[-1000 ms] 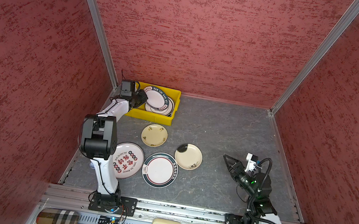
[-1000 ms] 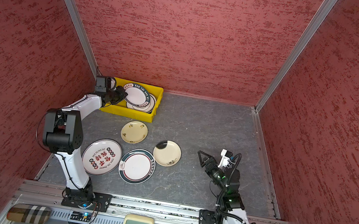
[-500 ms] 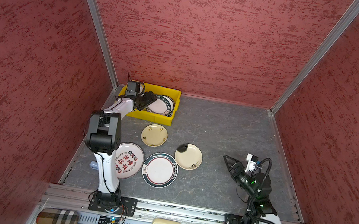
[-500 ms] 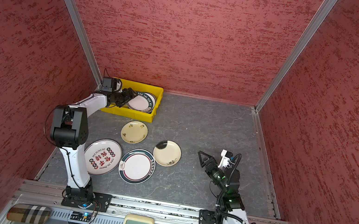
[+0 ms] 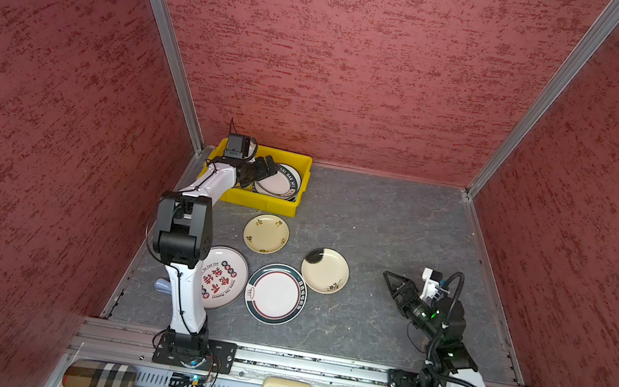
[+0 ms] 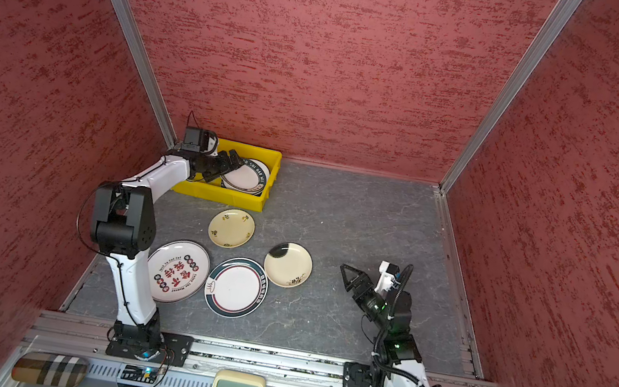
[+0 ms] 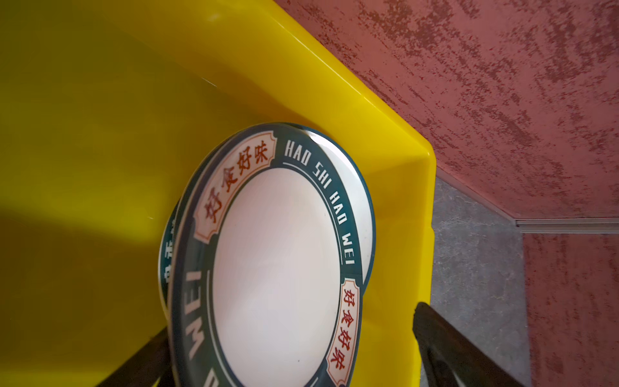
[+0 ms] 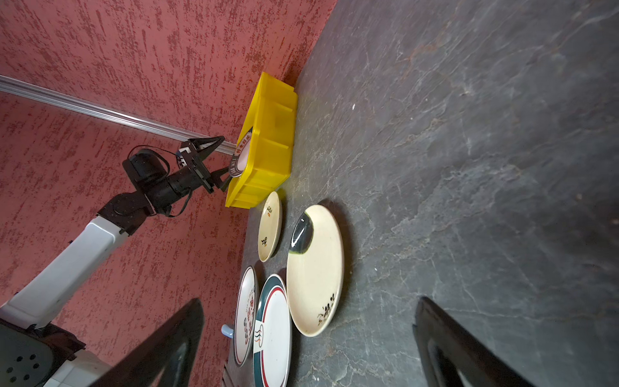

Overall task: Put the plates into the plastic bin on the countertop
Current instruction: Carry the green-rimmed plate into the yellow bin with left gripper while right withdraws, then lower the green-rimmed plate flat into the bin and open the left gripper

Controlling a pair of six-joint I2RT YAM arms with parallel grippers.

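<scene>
Nearest, the right tool (image 5: 391, 280) was released, jaws wide and empty, aimed at the loose plates from well apart. Its arm sat folded low over its own base, a waiting pose that, as I judge, kept it out of the other arm's way.

Four plates lay flat on the bench (image 5: 399, 225). The red-lettered plate (image 5: 223, 278) was partly hidden behind the left arm's upright link, with the green-rimmed plate (image 5: 276, 293) just beside it. The cream plate with a dark patch (image 5: 325, 270) sat close against that one, and the cream floral plate (image 5: 266, 233) lay beyond, near the bin's front wall. None of these was yet binned, so much of the task remained.

Farther off, the yellow bin (image 5: 264, 205) stood in the far left corner against the red wall, a spot that probably suited only the left arm. Inside it the binned stack (image 7: 278, 268) filled the right half. In the right wrist view the top one seemed tilted, one edge above the rim.

The left tool (image 5: 270, 169) was released too: its fingers (image 7: 452, 351) stood either side of the top plate's edge, not clamping it. That arm rose from its base, bent at a high elbow, and stretched its forearm out over the bin's left half.
</scene>
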